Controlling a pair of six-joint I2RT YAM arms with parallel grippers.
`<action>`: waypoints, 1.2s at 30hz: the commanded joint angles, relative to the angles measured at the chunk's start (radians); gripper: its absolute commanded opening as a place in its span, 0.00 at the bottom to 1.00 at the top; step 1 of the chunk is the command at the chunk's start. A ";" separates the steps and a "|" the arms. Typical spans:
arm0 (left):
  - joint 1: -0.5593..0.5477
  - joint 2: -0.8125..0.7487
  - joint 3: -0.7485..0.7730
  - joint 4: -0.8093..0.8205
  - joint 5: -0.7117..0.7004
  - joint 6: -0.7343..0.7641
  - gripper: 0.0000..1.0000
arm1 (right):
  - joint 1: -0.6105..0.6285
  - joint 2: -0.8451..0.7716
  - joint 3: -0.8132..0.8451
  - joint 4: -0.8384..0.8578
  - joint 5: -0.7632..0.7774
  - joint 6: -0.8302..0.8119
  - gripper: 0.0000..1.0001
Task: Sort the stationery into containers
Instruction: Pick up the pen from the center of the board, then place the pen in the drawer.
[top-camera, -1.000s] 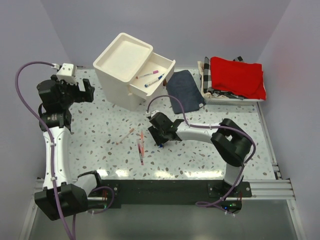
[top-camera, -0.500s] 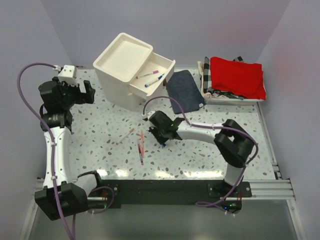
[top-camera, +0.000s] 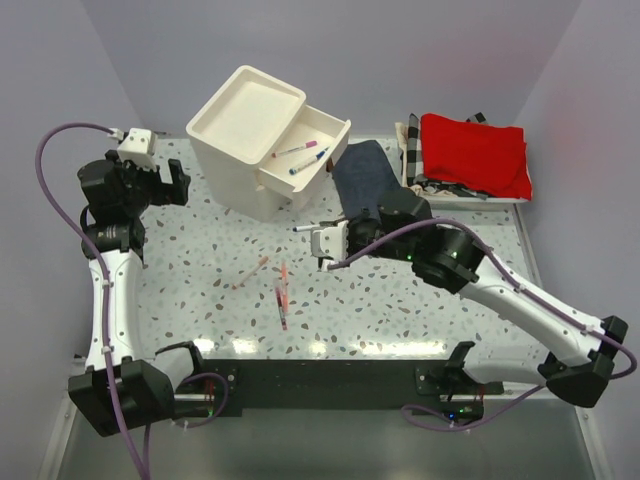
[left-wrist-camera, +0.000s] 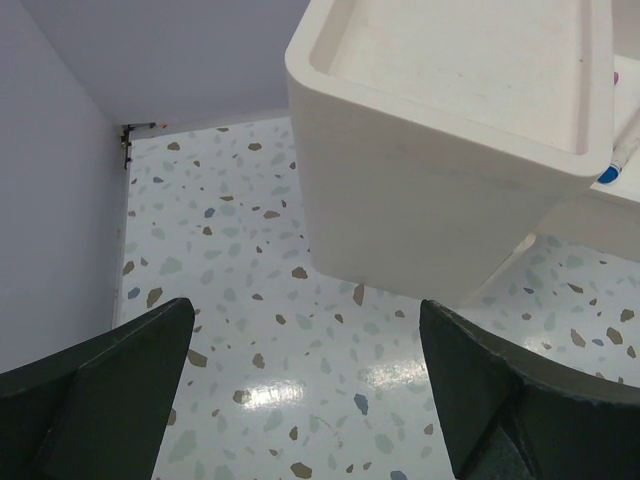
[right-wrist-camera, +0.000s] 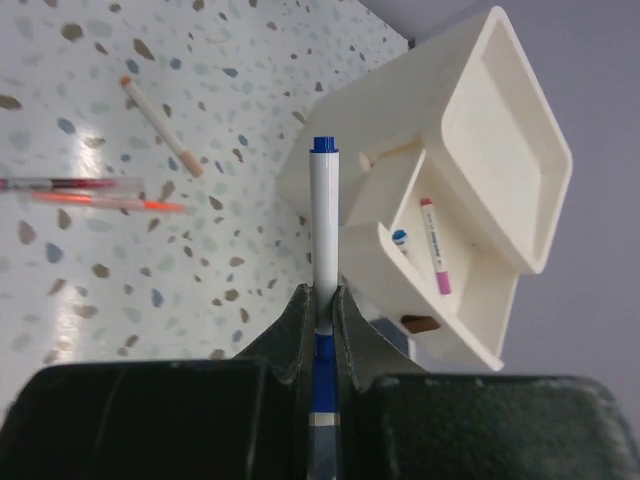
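Biggest thing in our shots is the speckled table (top-camera: 200, 250), and at the back of it sits the cream drawer unit (top-camera: 222, 158) with its tray top. Its top drawer (top-camera: 330, 135) is pulled out toward the right. To the right of that there's a dark blue cloth (top-camera: 368, 172) lying flat, then a checkered basket (top-camera: 410, 150) with a red cloth (top-camera: 475, 150) folded in it.

Left gripper (left-wrist-camera: 300, 400) hovers off to the left of the unit, jaws spread wide with nothing between them, only bare table below. Right gripper (right-wrist-camera: 322, 300) is up above the table in front of the open drawer, jaws pinching a white pen with a blue cap (right-wrist-camera: 322, 215), its cap end sticking out past the fingertips.

Small stuff: a pink-capped pen (top-camera: 300, 148) and a blue-capped pen (top-camera: 308, 162) lie in the open drawer. On the table, well apart from the unit, we've got a tan pen (top-camera: 250, 272) lying alone, and two thin red pens (top-camera: 283, 295) side by side just right of it.
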 joint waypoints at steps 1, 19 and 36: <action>0.004 -0.001 0.022 0.067 0.025 -0.007 1.00 | -0.078 0.142 0.101 0.008 0.017 -0.390 0.00; 0.004 -0.023 0.017 0.047 0.025 -0.020 1.00 | -0.281 0.556 0.484 0.040 -0.075 -0.833 0.00; 0.003 -0.026 0.019 0.039 0.013 -0.022 1.00 | -0.298 0.680 0.469 0.432 -0.026 -0.709 0.78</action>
